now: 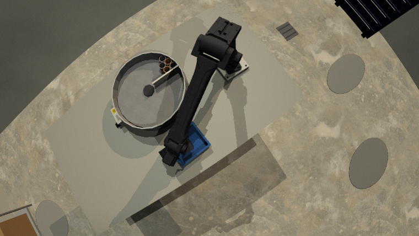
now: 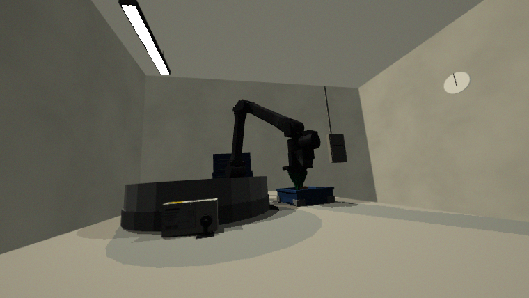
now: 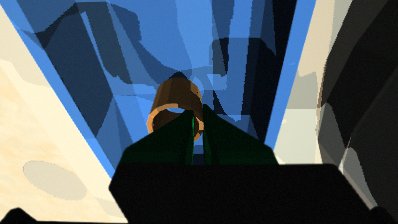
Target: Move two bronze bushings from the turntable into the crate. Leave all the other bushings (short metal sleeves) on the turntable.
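My gripper (image 2: pixel 298 188) (image 3: pixel 198 111) is shut on the wall of a bronze bushing (image 3: pixel 177 93) (image 2: pixel 304 188). The bushing is tilted in the wrist view, its open end toward me. It is low within the blue crate (image 1: pixel 197 140) (image 2: pixel 315 197) (image 3: pixel 294 60); whether it touches the floor cannot be told. In the top view the arm hides the gripper and this bushing. The round turntable (image 1: pixel 137 110) (image 2: pixel 192 192) holds a cluster of upright bushings beside its divider: two bronze ones (image 1: pixel 167 63) (image 1: pixel 166 71) and several dark or grey ones (image 1: pixel 162 62).
The turntable has a raised rim (image 1: pixel 113 96), a centre hub (image 1: pixel 148 90) and a pale divider (image 1: pixel 164 75). A control box (image 1: pixel 116 114) (image 2: pixel 184 218) sits against its outer side. The crate stands close to the turntable. The arm (image 1: pixel 192 99) passes over the turntable's edge.
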